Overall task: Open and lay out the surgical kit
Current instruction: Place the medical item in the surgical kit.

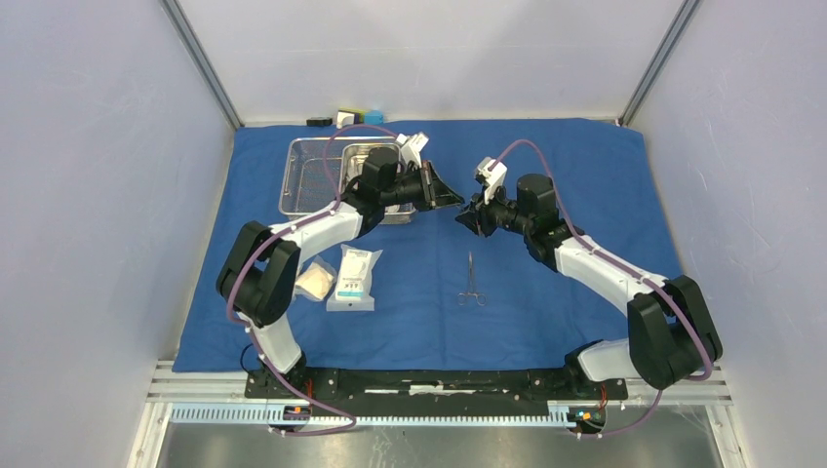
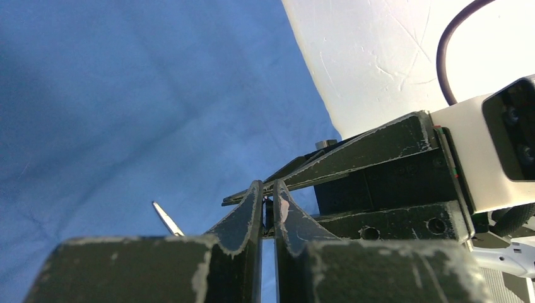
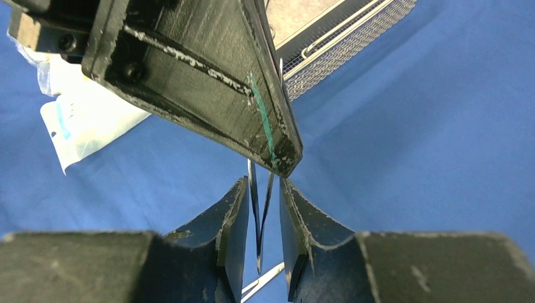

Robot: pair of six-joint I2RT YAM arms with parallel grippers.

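The blue cloth wrap (image 1: 546,195) lies spread over the table. My left gripper (image 1: 452,199) (image 2: 268,189) is shut on a slim steel instrument (image 3: 255,208) and holds it in the air, tips hanging down. My right gripper (image 1: 466,218) (image 3: 262,189) is open, with a finger on each side of the instrument's tips and a gap on both sides. A second scissor-like instrument (image 1: 472,283) lies flat on the cloth below. The wire-mesh basket (image 1: 304,180) with the steel pan (image 1: 363,154) in it stands at the back left. White packets (image 1: 355,279) lie at the front left.
Small black, white and blue blocks (image 1: 347,119) sit beyond the cloth's far edge. A crumpled whitish packet (image 1: 316,281) lies beside the left arm's elbow. White walls enclose the table on three sides. Bare blue cloth stretches to the right of the right arm.
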